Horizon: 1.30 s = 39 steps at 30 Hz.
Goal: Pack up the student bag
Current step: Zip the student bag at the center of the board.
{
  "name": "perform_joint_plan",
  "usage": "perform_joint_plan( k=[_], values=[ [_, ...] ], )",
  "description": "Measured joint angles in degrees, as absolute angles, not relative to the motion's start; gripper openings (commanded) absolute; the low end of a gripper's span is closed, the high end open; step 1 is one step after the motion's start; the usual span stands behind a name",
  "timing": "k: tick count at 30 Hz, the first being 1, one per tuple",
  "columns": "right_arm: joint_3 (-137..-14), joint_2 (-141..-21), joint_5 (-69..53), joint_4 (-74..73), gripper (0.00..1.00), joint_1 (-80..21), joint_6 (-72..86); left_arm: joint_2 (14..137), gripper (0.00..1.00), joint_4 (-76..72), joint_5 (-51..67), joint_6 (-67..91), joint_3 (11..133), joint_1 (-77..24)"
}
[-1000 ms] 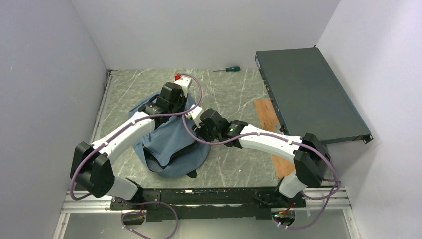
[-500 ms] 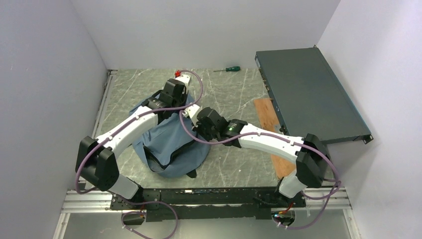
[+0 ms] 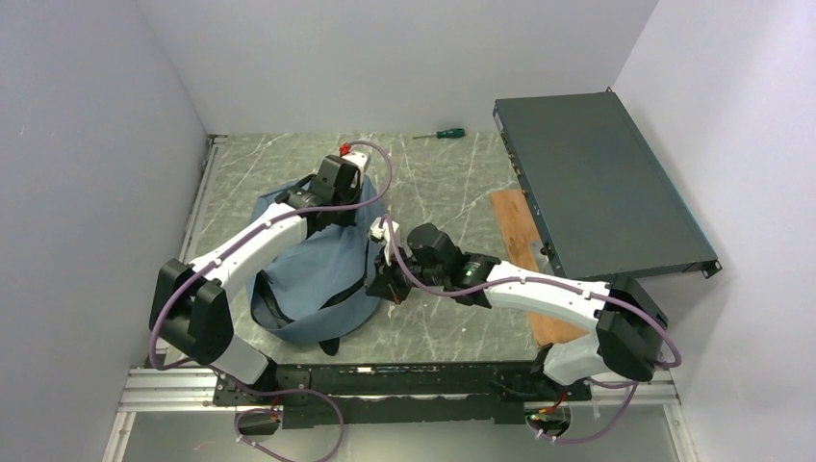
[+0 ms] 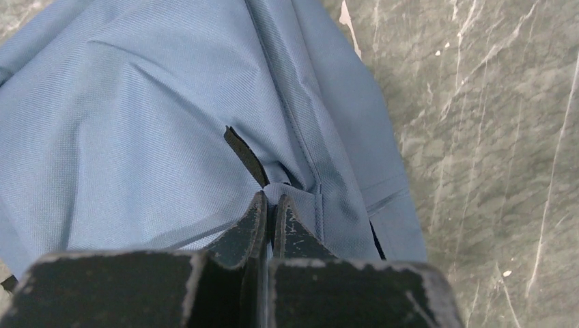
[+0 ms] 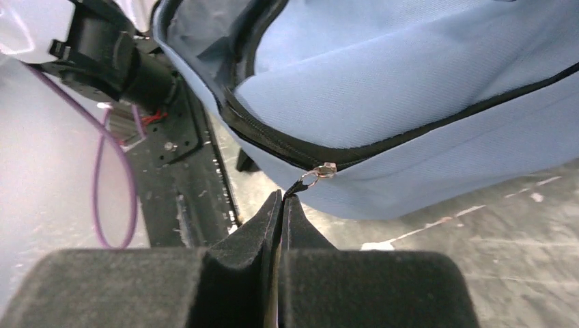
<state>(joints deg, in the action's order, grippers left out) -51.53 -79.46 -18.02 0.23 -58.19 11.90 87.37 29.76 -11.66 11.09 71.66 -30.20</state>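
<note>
1. The student bag [image 3: 306, 279], a soft grey-blue fabric backpack with a rounded outline, sits on the tabletop [image 3: 452, 188] left of centre. It lies slumped between the two arms.
2. Its cloth is a fine, matte weave, creased into broad folds, with stitched seams and a black strap end [image 4: 246, 156] showing in the left wrist view.
3. The tabletop is hard grey-green stone-patterned material with pale veins.
4. The left gripper [image 4: 272, 201] has blocky black fingers with scuffed edges. They are pressed together and pinch a small fold of the bag's fabric.
5. The right gripper [image 5: 281, 198] has dark foam-like pads, and they are closed on the black tab of the zipper pull [image 5: 319, 171]. The small metal slider of the pull sits on the bag's black zipper track [image 5: 273, 143].
6. Beyond the slider the zipper is parted and the mouth gapes. The inside looks shadowed, and what it holds cannot be told.
7. A flat dark grey metal box [image 3: 597, 183] lies tilted along the right wall. One edge of it rests over a thin brown wooden board [image 3: 515, 226].
8. A small green-handled screwdriver [image 3: 443, 134] lies near the far wall, well apart from the bag.
</note>
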Motion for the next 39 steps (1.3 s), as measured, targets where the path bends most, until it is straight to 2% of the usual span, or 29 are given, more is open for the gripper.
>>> perform_joint_plan(
  k=[1, 2, 5, 7, 8, 10, 12, 18, 21, 22, 25, 30, 34, 37, 39],
  values=[
    [-51.4, -79.4, -19.4, 0.6, 0.00, -58.2, 12.9, 87.1, 0.00, 29.6, -11.4, 10.8, 71.2, -30.2],
    [-51.2, -79.4, -20.1, 0.8, 0.00, -58.2, 13.8, 87.0, 0.07, 29.8, -11.0, 10.5, 71.0, -30.2],
    [-50.6, -79.4, -21.8, 1.4, 0.00, -57.3, 16.7, 87.1, 0.52, 32.6, -9.0, 10.1, 72.5, -29.4],
    [-50.4, -79.3, -23.9, 1.3, 0.00, -55.9, 19.6, 86.7, 0.77, 33.5, -8.1, 9.9, 74.1, -28.2],
    [-50.4, -79.1, -24.6, 0.8, 0.00, -55.4, 21.4, 85.8, 0.83, 33.0, -7.7, 10.5, 74.2, -27.4],
    [-50.4, -78.8, -25.4, 0.4, 0.00, -54.8, 24.8, 81.3, 0.88, 32.4, -7.2, 11.4, 72.2, -26.0],
    [-50.4, -78.7, -26.2, 0.8, 0.00, -54.7, 28.4, 74.2, 0.88, 32.9, -6.5, 12.9, 69.0, -25.2],
    [-50.4, -78.9, -26.9, 0.1, 0.00, -55.2, 37.9, 49.7, 0.80, 34.2, 1.1, 21.1, 60.4, -25.4],
    [-50.8, -80.2, -27.3, -0.2, 0.16, -55.2, 41.8, 39.9, 0.76, 34.2, 5.3, 26.8, 53.1, -25.5],
    [-50.9, -80.8, -27.7, -0.2, 0.24, -55.2, 43.0, 37.6, 0.75, 35.1, 6.7, 29.0, 50.7, -25.5],
    [-51.0, -81.8, -29.2, -0.3, 0.37, -55.5, 46.0, 35.2, 0.77, 38.5, 10.3, 35.4, 46.7, -25.9],
    [-51.9, -81.7, -28.7, -3.2, 0.53, -55.8, 46.1, 32.6, 0.75, 41.5, 13.4, 46.3, 42.9, -29.5],
    [-54.5, -80.8, -24.2, -10.3, 0.65, -55.8, 43.9, 29.4, 0.72, 41.6, 13.3, 55.6, 40.7, -36.0],
    [-56.0, -78.9, -20.8, -14.3, 0.74, -55.0, 42.4, 31.6, 0.64, 42.3, 9.6, 58.9, 42.2, -42.9],
    [-56.4, -77.9, -19.2, -15.2, 0.73, -53.9, 42.4, 35.0, 0.60, 43.5, 6.5, 59.2, 44.5, -46.7]
  ],
)
